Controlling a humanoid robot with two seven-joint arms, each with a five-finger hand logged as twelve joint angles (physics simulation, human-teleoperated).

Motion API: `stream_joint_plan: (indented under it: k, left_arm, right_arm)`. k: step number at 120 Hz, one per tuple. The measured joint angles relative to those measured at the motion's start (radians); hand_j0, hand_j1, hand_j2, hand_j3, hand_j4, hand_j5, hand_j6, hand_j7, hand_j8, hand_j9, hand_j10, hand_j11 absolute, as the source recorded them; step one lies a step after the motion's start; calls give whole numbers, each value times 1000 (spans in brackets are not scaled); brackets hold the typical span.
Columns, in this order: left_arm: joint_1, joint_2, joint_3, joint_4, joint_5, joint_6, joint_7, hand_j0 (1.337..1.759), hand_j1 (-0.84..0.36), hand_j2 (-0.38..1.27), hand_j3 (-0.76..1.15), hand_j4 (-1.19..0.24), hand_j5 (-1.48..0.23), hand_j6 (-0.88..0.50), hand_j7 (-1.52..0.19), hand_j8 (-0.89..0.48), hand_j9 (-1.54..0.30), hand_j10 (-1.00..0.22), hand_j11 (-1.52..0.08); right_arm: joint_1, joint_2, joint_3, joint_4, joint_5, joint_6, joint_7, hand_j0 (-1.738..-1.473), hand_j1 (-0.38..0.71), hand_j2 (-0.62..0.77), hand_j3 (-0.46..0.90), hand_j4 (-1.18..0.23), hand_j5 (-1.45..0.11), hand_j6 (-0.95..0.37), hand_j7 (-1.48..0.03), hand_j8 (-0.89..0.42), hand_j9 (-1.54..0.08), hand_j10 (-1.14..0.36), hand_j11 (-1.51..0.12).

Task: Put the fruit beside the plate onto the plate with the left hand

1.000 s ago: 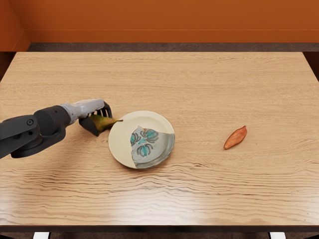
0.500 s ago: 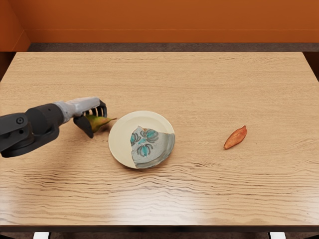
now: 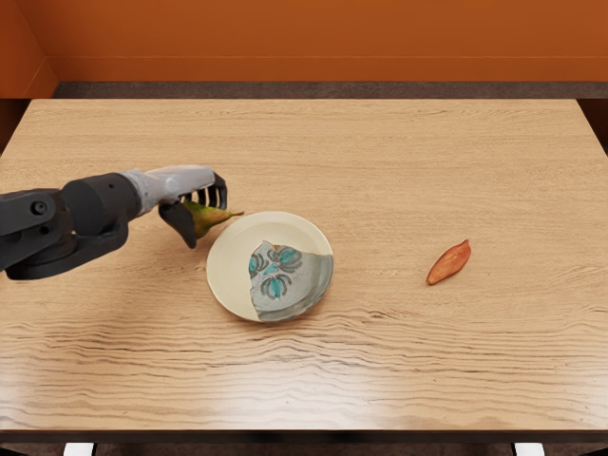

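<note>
The left arm is extending in from the left edge of the picture, dark at the upper joints and pale grey along the forearm, and the left hand [image 3: 195, 202] is sitting over the wooden table [image 3: 399, 161] just off the upper-left rim of the plate [image 3: 226, 264]. Its dark fingers [image 3: 215, 194] are curling down over the top of the fruit [image 3: 211, 217] while the thumb is pressing from below, so the hand is clamping the fruit between them. The fruit is showing as a greenish-yellow body with a brownish patch and a pointed tip, and that tip is aiming right, toward the plate's far rim but not over the plate. The fruit is probably raised a little off the tabletop, though the hand is hiding its underside and contact cannot be ruled out. The plate is lying flat near the middle of the table, cream-coloured with a grey patch carrying a teal pattern, and nothing is resting on it. Well apart to the right, a slim orange-red item [image 3: 448, 262], tapered at both ends, is lying on the table at a slant. An orange wall [image 3: 313, 38] is running behind the table's far edge.
</note>
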Motion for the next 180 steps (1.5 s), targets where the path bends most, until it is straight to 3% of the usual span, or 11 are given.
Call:
stream_joint_plan:
  k: [33,37,88,94,105,116,131,141,158,180]
  left_arm:
    - [-14,-92,-32,-6,-17,-37,40,1652,-371,588,0,-574,-1125,-439,-1104,-372,-1054,-496,-1050]
    - [-17,-101,-36,-6,-17,-42,42,1652,-362,539,0,-577,-1125,-439,-1105,-372,-1052,-494,-1050]
    - [-5,-163,-40,6,-32,-68,47,1652,-352,560,0,-611,-1087,-480,-1048,-421,-1032,-533,-1040]
    - [0,-163,-41,6,-44,-72,47,1653,-327,491,0,-587,-994,-483,-963,-436,-951,-529,-959]
    - [4,-160,-53,3,-106,-76,47,1655,-104,318,0,-394,-659,-328,-639,-298,-632,-357,-637]
    - [3,-153,-66,1,-144,-79,46,1656,51,205,0,-260,-431,-218,-418,-199,-413,-236,-417]
    - [4,-91,-116,0,-232,-114,46,1657,177,114,0,-151,-246,-129,-239,-118,-236,-138,-238]
    - [3,6,-158,1,-358,-184,46,1657,227,78,0,-108,-173,-94,-168,-87,-166,-99,-167]
    - [-1,150,-193,4,-562,-312,46,1658,276,41,0,-66,-100,-59,-97,-55,-96,-61,-97]
    - [-3,247,-226,25,-714,-438,46,1658,306,20,0,-41,-57,-39,-56,-37,-55,-39,-55]
  right_arm:
    - [-6,0,0,-13,0,0,0,-1658,-349,0,0,0,0,0,0,0,0,0,0]
    - [-6,0,0,-14,0,0,0,-1658,-349,0,0,0,0,0,0,0,0,0,0]
    - [-7,0,0,-15,0,0,0,-1658,-349,0,0,0,0,0,0,0,0,0,0]
    - [-7,0,0,-15,0,0,0,-1658,-349,0,0,0,0,0,0,0,0,0,0]
    - [-8,0,0,-15,0,0,0,-1658,-349,0,0,0,0,0,0,0,0,0,0]
    - [-8,0,0,-15,0,0,0,-1658,-349,0,0,0,0,0,0,0,0,0,0]
    - [-9,0,0,-16,0,0,0,-1658,-349,0,0,0,0,0,0,0,0,0,0]
    - [-9,0,0,-16,0,0,0,-1658,-349,0,0,0,0,0,0,0,0,0,0]
    - [-9,0,0,-16,0,0,0,-1658,-349,0,0,0,0,0,0,0,0,0,0]
    - [-8,0,0,-16,-1,0,0,-1658,-349,0,0,0,0,0,0,0,0,0,0]
